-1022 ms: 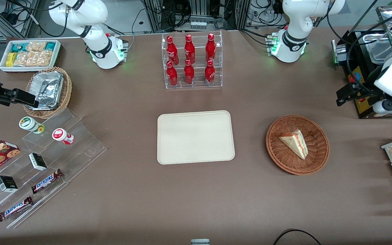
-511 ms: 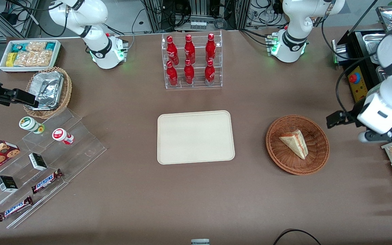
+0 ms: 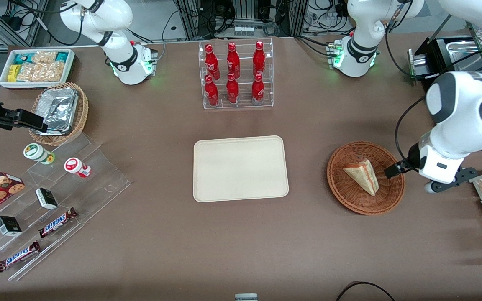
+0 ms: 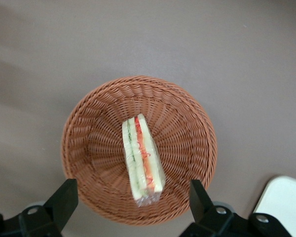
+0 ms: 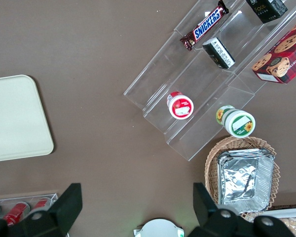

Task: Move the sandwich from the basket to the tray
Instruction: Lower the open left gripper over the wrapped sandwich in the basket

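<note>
Well toward the parked arm's end of the table from the claw lies the tray (image 3: 241, 168), bare of food. Next comes the basket (image 3: 349, 196), its woven rim just under the claw's reach, with the sandwich (image 3: 363, 175) lying on its side in the middle, wrapped, filling layers showing. Directly above it hangs the claw (image 4: 133, 205), fingers (image 4: 64, 200) spread wide, gripping nothing, clear of the sandwich.

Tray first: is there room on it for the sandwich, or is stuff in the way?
The tray is bare all over. Open table lies between it and the basket, where the sandwich lies. The open gripper hangs above that basket. The bottle rack stands apart from the tray.
</note>
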Available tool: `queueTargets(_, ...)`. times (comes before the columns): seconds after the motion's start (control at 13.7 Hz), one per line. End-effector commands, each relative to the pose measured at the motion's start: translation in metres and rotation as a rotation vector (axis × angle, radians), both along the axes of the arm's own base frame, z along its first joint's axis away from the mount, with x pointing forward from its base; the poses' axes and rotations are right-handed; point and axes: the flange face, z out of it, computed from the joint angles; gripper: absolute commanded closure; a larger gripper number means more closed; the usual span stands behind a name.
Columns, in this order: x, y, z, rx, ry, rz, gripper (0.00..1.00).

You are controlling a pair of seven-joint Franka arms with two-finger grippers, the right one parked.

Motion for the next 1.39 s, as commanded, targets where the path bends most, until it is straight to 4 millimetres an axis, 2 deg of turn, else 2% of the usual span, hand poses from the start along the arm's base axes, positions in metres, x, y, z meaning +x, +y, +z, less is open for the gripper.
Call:
queueTargets(0.0,-0.018,-0.007,-0.029,-0.014,-0.018,0.115,0.00)
queueTargets(0.29,-0.040,-0.021,-0.075,-0.020,-0.024,0.154,0.00)
queueTargets(0.44,-0.049,-0.020,-0.092,-0.020,-0.015,0.157,0.00)
queueTargets(0.73,-0.052,-0.020,-0.114,-0.023,-0.013,0.160,0.00)
queueTargets(1.17,-0.049,-0.037,-0.142,-0.037,-0.023,0.174,0.00)
queueTargets(1.31,-0.052,-0.037,-0.149,-0.035,-0.013,0.173,0.00)
